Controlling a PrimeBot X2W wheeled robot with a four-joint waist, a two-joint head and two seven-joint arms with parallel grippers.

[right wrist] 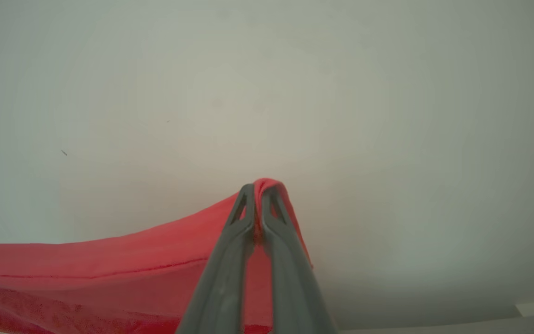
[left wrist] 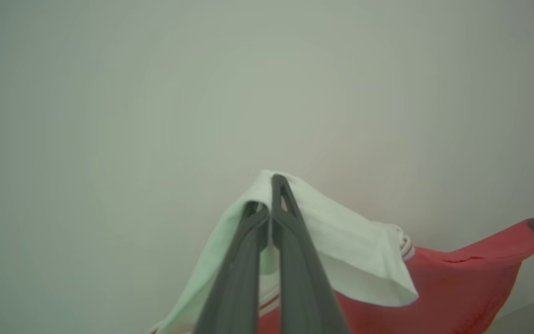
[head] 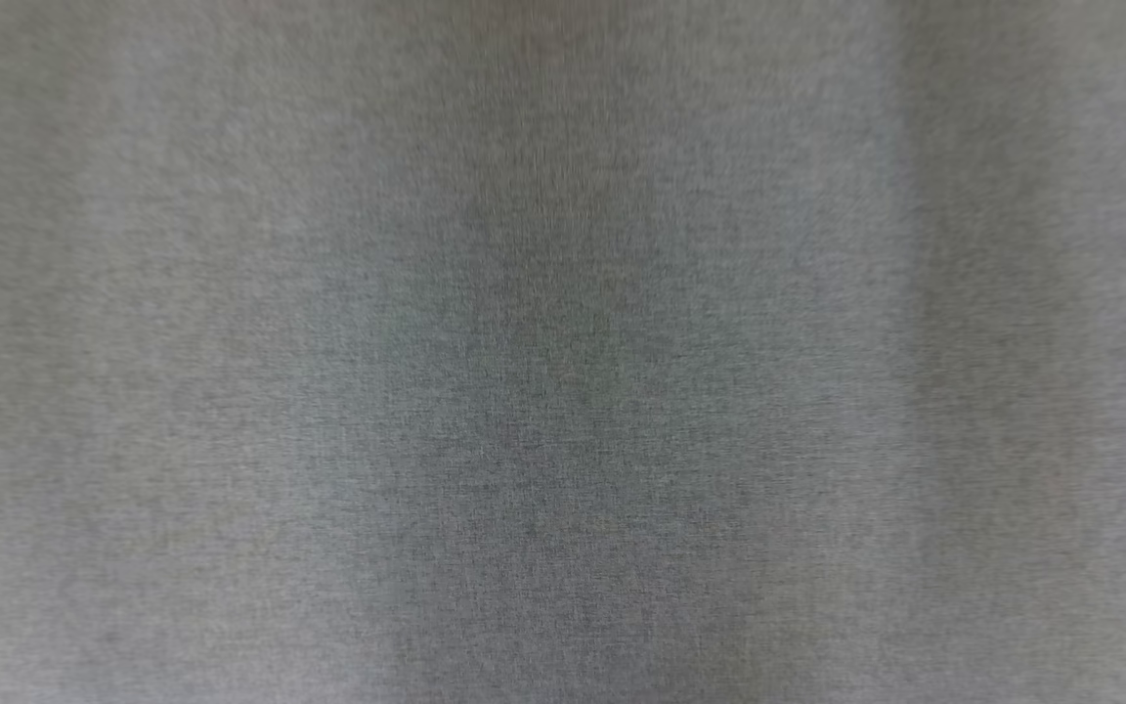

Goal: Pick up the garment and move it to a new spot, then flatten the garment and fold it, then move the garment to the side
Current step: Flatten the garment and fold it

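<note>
Pinching a pale, mint-white fold of the garment, the left gripper has its two dark fingers pressed together on the cloth. The right gripper is clamped the same way on a red peak. The garment sags between them, soft and matte: a red body with a stitched seam and a white, red-striped cuff, against a plain pale surface. The head view gives a blurred, grey flecked texture.

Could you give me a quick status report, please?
Left gripper shut on garment, white part. Right gripper shut on red edge. Garment stretched between them. Nothing seen in the way.
</note>
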